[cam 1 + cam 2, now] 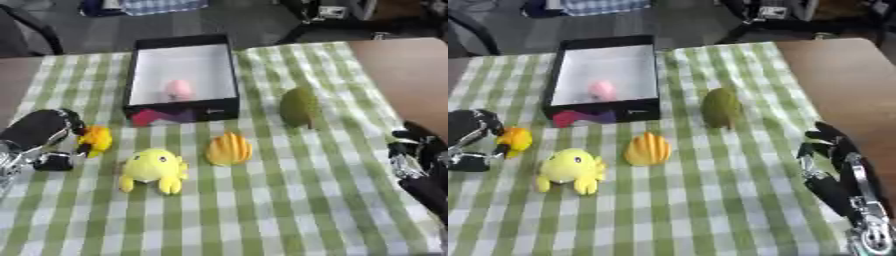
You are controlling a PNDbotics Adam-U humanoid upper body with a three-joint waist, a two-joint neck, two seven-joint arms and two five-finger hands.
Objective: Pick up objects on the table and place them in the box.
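The orange-yellow toy is being pinched by the left hand. The right hand is idling, fingers relaxed. Next, lifting toward the far box.

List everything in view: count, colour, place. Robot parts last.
box: one, black with white inside, far centre of the cloth
pink toy: one, pink, inside the box
green toy: one, olive green, right of the box
shell-shaped toy: one, orange-yellow, centre
yellow plush: one, yellow, left of the shell-shaped toy
small orange toy: one, orange-yellow, at the left hand
tablecloth: one, green and white check
left hand: black, left edge, curled round the small orange toy
right hand: black, right edge, holding nothing
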